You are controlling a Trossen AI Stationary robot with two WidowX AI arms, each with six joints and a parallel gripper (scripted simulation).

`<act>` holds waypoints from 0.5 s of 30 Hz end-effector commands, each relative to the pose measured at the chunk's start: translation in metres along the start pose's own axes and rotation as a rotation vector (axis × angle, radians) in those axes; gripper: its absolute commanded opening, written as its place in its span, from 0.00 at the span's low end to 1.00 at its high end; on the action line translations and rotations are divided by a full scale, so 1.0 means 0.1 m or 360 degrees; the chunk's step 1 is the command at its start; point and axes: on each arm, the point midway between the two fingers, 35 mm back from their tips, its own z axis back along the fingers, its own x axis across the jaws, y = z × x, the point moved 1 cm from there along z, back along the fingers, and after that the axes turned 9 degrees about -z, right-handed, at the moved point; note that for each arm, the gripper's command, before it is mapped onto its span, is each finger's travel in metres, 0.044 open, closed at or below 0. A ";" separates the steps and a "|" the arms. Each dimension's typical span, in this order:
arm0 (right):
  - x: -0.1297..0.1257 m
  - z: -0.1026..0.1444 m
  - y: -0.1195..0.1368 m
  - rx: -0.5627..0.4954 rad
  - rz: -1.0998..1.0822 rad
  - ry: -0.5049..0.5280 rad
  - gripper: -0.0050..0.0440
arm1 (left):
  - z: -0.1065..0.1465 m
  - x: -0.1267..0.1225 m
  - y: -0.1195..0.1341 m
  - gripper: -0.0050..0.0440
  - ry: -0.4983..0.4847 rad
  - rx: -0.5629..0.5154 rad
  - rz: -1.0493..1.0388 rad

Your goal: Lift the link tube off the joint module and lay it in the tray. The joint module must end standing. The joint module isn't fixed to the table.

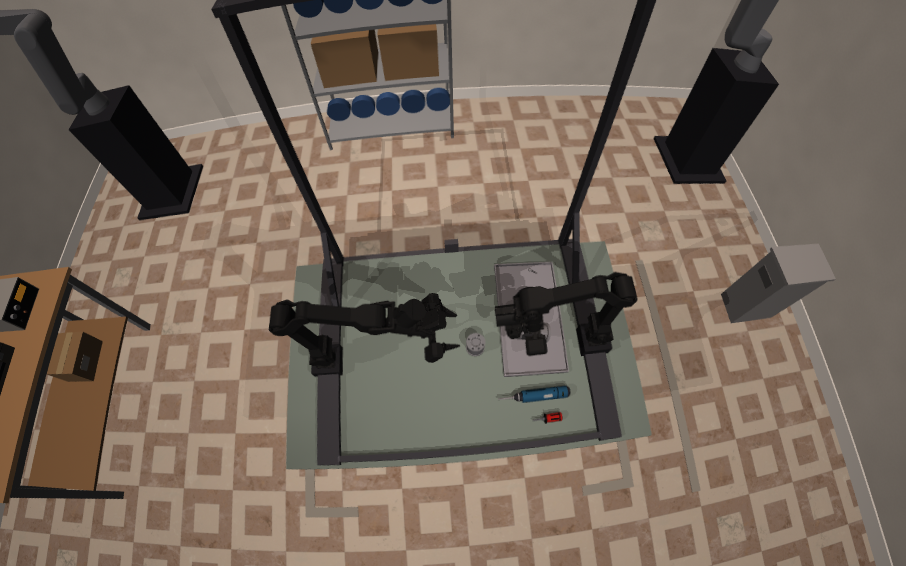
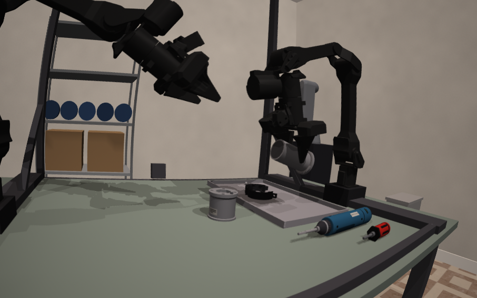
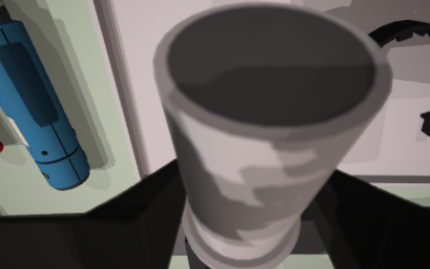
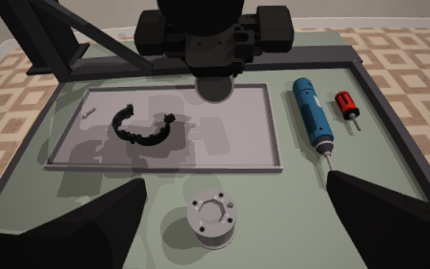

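Note:
My left gripper (image 2: 300, 150) is shut on the grey link tube (image 2: 291, 155) and holds it tilted, close to horizontal, in the air above the grey tray (image 2: 280, 201). The left wrist view shows the tube (image 3: 272, 134) between the fingers, open end toward the camera. The joint module (image 2: 222, 204), a short grey cylinder, stands upright on the table just beside the tray's near edge; it also shows in the right wrist view (image 4: 212, 218). My right gripper (image 2: 205, 92) is open and empty, high above the table, looking down at the module and the tray (image 4: 162, 126).
A black clamp ring (image 2: 258, 190) lies at the tray's far end. A blue electric screwdriver (image 2: 344, 220) and a small red screwdriver (image 2: 379, 230) lie on the table beyond the tray's near end. A raised black rim runs along the table's edge.

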 end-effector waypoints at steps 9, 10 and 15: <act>0.02 0.05 -0.08 -0.0035 -0.0002 -0.0004 1.00 | -0.03 0.00 0.10 0.53 0.0060 0.0417 0.0004; 0.02 0.05 -0.08 -0.0035 -0.0002 -0.0004 1.00 | -0.03 0.00 0.10 0.53 0.0061 0.0427 0.0004; 0.02 0.05 -0.08 -0.0035 -0.0002 -0.0004 1.00 | -0.07 0.00 0.12 0.53 0.0066 0.0456 0.0004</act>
